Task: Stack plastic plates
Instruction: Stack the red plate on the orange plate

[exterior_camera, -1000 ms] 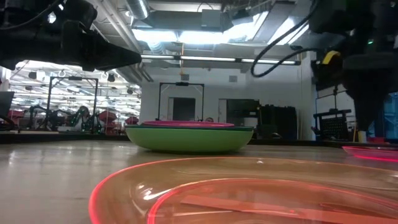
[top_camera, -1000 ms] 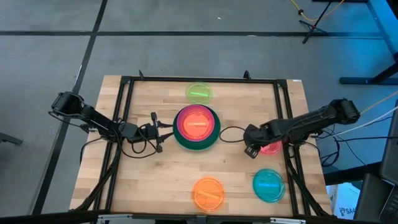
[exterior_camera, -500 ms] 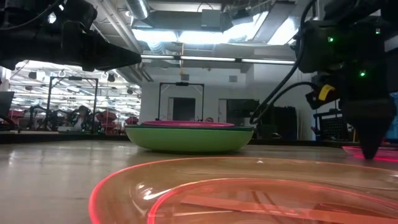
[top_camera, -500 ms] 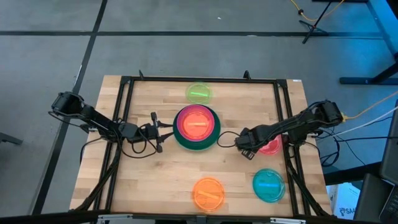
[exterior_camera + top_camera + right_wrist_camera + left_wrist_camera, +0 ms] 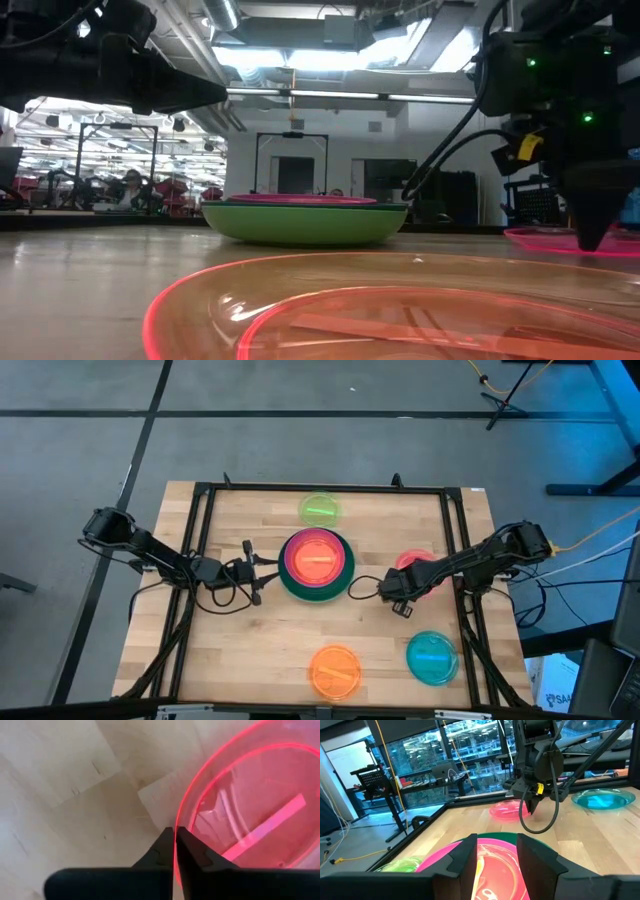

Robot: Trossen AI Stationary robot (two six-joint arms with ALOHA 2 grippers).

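Note:
A stack of plates stands mid-table: dark green at the bottom, magenta above it, a smaller red-orange one on top; the low view shows a light green plate in it too. Four small plates are apart from it: lime far, orange near, teal near right, red-pink right of the stack. My right gripper is shut on the red-pink plate. My left gripper hangs open just left of the stack, holding nothing. My right gripper pinches the red-pink plate's rim on the near side, one finger inside the plate and one outside. The fingers point down from above. The plate lies about level, low at the tabletop; whether it is clear of the wood, I cannot tell.
A black frame runs along the tabletop's left, far and right sides, with cables by the left gripper. Bare wood lies between the stack and the near plates.
My right gripper has come down to the table a little nearer the stack and has shut on the red-pink plate's rim. The plate has shifted toward the stack and the table's far edge.

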